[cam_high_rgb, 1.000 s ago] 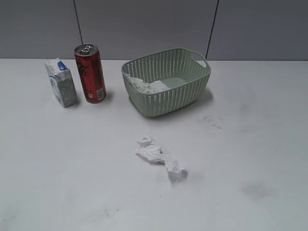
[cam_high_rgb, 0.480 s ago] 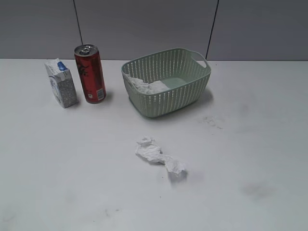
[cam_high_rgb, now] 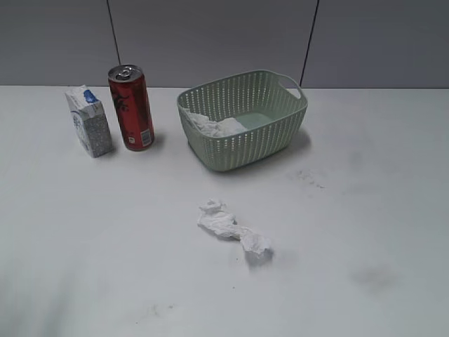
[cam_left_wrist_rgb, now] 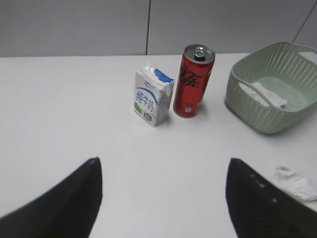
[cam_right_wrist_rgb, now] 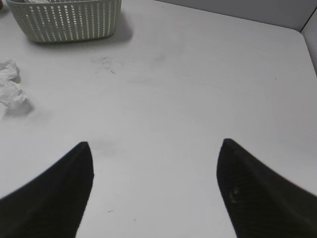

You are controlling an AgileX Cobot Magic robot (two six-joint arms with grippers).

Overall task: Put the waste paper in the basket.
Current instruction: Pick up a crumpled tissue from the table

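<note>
The sage-green perforated basket stands at the back middle of the white table, with crumpled white waste paper inside at its left end. It also shows in the left wrist view and the right wrist view. Two twisted waste paper scraps lie joined on the table in front of the basket, also at the right edge of the left wrist view and the left edge of the right wrist view. My left gripper and right gripper are open, empty, over bare table, outside the exterior view.
A tall red drink can and a small white-and-blue carton stand at the back left, left of the basket. Faint dark smudges mark the table right of the paper. A grey panelled wall backs the table.
</note>
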